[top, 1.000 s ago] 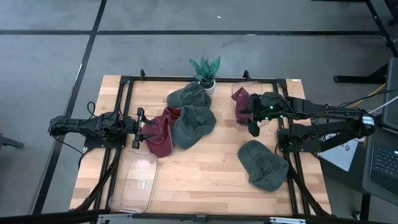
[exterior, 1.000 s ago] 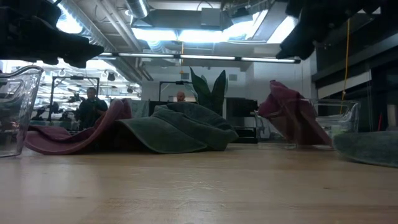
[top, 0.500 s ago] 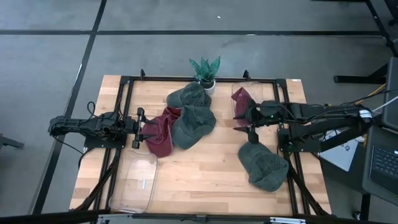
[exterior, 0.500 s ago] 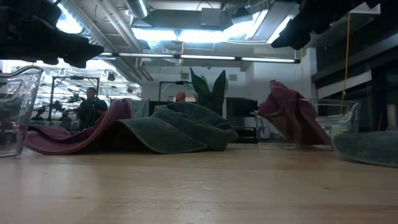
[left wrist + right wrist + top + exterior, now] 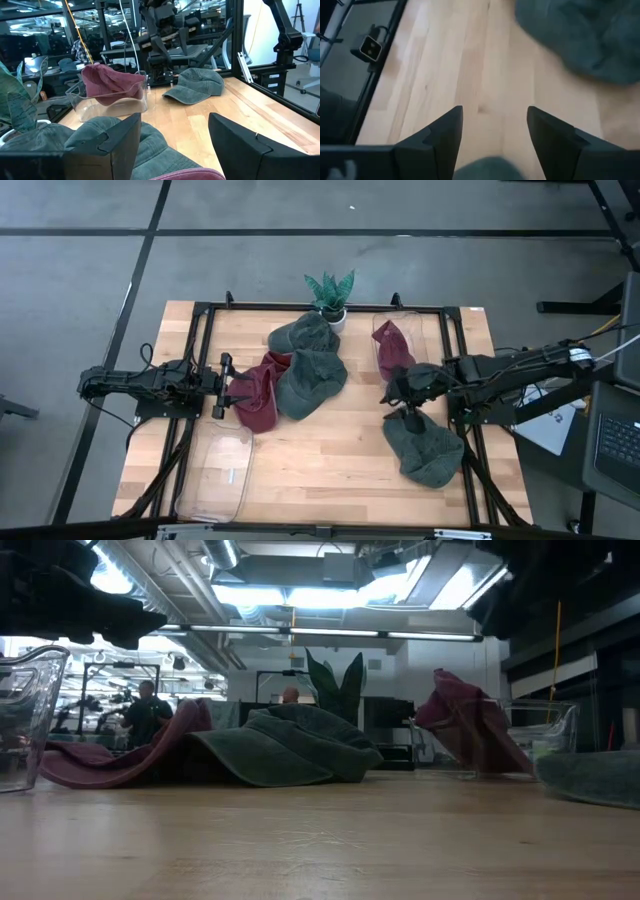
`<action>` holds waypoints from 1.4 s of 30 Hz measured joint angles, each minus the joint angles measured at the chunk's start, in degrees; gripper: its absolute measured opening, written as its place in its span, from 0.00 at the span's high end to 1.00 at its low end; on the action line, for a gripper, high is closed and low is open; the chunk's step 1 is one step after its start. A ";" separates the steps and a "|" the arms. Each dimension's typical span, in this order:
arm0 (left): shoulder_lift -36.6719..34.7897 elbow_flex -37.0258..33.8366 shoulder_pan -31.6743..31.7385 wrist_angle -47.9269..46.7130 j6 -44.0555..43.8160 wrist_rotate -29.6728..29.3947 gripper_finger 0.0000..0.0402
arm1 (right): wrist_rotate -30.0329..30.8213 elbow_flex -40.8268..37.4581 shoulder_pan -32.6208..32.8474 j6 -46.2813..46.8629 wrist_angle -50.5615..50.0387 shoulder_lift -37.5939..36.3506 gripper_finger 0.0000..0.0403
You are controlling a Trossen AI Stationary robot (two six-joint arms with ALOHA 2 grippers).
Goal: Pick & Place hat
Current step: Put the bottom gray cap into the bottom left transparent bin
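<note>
Three soft green caps, wood-grain table, right hand open

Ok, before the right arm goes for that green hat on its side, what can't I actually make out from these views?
- Right gripper: in the low view it runs off the top edge, so its height above the green hat is hidden.
- That hat in the low view: cut by the right edge, only a sliver shows.
- Right wrist view: motion blur smears the hat.
- Maroon hat by the left gripper: partly under a green hat in the high view.
</note>
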 joint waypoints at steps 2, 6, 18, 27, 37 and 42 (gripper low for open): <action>0.00 0.00 0.00 0.00 0.00 0.00 0.43 | -0.64 0.00 0.68 1.95 -1.33 1.03 0.45; 0.00 0.00 0.00 0.02 0.00 0.00 0.43 | -4.96 0.00 1.63 6.95 -4.10 3.50 0.45; 0.00 0.00 0.00 0.00 0.00 0.00 0.43 | -10.75 0.02 3.26 27.23 -16.36 9.77 0.45; 0.00 0.00 -0.01 0.00 0.00 0.00 0.43 | -16.15 0.02 7.03 46.85 -23.19 10.69 0.45; 0.00 0.00 0.00 0.00 0.00 0.00 0.43 | -10.96 0.02 15.85 60.46 -27.60 11.51 0.45; 0.00 0.00 0.00 0.00 0.00 -0.02 0.43 | -7.92 -0.31 19.08 61.63 -26.79 14.77 0.45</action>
